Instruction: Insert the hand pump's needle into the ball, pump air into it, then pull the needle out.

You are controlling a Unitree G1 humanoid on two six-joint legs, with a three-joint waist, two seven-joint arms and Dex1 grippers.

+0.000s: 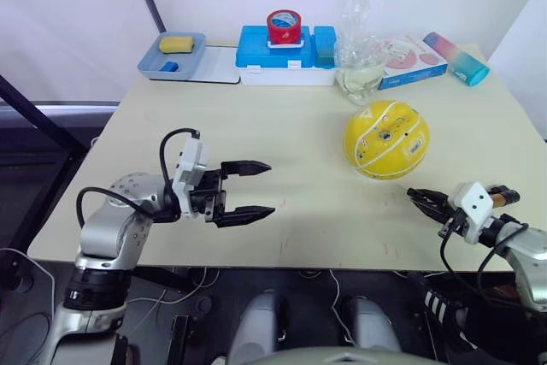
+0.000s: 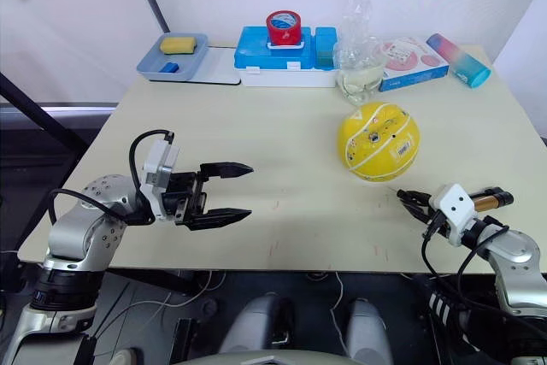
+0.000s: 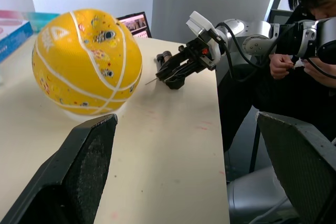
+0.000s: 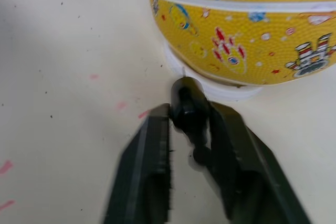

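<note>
Two grippers sit over the table (image 1: pixel 282 126), and you have each of them in a different state. Your left gripper (image 1: pixel 258 187) hovers at about 8 o'clock on the tabletop, fingers spread wide with nothing between them, aimed toward the ball (image 1: pixel 385 138). The ball rests at roughly 2 o'clock from the table's middle, sitting on a low white ring (image 4: pixel 220 90), with its dark valve hole facing up and toward you. Your right gripper (image 1: pixel 425 197) lies low at about 4 o'clock, just beside the ball's near side, its fingers clamped on the black fitting of the needle (image 3: pixel 152 81). The thin metal pin points at the ball's lower flank, close but apart from the rubber. A gold-bronze end of the hand pump (image 1: pixel 501 197) shows behind the right wrist. A person (image 3: pixel 310 51) sits past the table edge beyond that arm.
</note>
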